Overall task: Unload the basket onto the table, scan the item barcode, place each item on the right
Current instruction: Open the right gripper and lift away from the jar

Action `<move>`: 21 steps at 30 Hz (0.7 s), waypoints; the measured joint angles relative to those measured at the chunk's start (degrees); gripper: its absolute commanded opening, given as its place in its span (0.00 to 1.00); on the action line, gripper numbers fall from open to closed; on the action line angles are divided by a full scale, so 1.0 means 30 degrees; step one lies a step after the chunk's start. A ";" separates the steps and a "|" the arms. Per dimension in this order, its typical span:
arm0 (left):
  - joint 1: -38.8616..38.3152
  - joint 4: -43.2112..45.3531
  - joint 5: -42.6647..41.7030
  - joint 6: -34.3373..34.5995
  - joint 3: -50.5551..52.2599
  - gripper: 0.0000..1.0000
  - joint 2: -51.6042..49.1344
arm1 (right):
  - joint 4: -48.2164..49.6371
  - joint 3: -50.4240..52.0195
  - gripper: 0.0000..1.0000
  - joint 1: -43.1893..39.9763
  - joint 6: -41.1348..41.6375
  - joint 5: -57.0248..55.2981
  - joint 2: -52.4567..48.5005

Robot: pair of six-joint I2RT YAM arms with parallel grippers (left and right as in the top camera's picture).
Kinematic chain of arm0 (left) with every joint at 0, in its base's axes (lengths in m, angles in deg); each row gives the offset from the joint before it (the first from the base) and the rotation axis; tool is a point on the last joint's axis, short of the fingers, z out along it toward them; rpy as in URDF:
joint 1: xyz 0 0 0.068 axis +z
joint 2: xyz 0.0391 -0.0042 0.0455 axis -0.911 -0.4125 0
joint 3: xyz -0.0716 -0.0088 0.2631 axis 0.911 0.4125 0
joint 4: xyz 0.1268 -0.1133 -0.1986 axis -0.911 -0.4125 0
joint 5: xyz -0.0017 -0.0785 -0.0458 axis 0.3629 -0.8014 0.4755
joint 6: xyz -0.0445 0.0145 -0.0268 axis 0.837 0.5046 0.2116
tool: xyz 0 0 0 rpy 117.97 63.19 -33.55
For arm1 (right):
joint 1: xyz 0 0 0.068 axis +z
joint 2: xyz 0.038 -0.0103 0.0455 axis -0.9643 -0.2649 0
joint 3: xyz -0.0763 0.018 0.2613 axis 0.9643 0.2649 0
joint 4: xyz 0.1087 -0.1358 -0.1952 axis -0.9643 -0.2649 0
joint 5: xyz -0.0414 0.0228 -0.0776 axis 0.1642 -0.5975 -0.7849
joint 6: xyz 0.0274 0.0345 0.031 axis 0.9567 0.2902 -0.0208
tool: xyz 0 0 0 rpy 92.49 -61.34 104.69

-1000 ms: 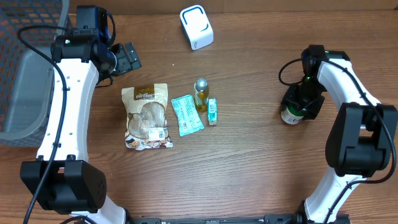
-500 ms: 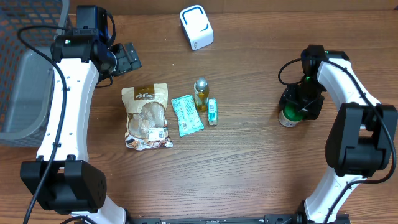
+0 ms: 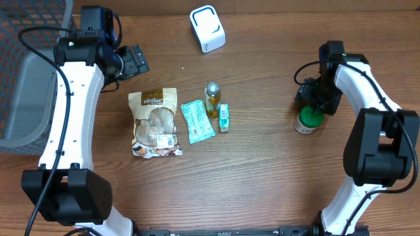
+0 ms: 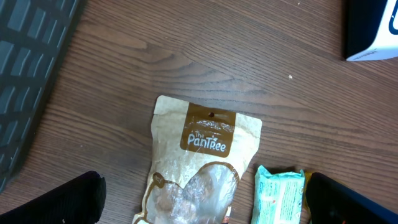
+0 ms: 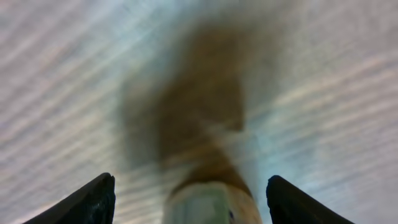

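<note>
A small jar with a green lid [image 3: 306, 120] stands upright on the table at the right. My right gripper [image 3: 315, 96] hangs open just behind it, touching nothing. In the right wrist view the blurred jar [image 5: 211, 202] lies low between the spread fingertips [image 5: 99, 196], clear of both. The white barcode scanner [image 3: 207, 28] sits at the back centre, and its corner [image 4: 373, 31] shows in the left wrist view. My left gripper [image 3: 136, 61] is open and empty behind a tan snack pouch [image 3: 155, 123]. The left wrist view looks down on the pouch [image 4: 202, 162].
A teal packet [image 3: 197, 120], a small yellow bottle [image 3: 212, 98] and a little teal box [image 3: 224, 118] lie right of the pouch. A grey mesh basket [image 3: 26, 98] stands at the left edge. Bare wood lies between the centre items and the jar.
My right gripper has opened wider, let go of the jar and drawn back from it. The jar's green lid is now uncovered. The left arm has not moved.
</note>
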 measured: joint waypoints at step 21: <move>0.0000 0.0000 0.0000 0.0000 0.0000 1.00 0.0000 | 0.2324 0.0000 0.69 0.3228 -0.0896 0.5836 0.0000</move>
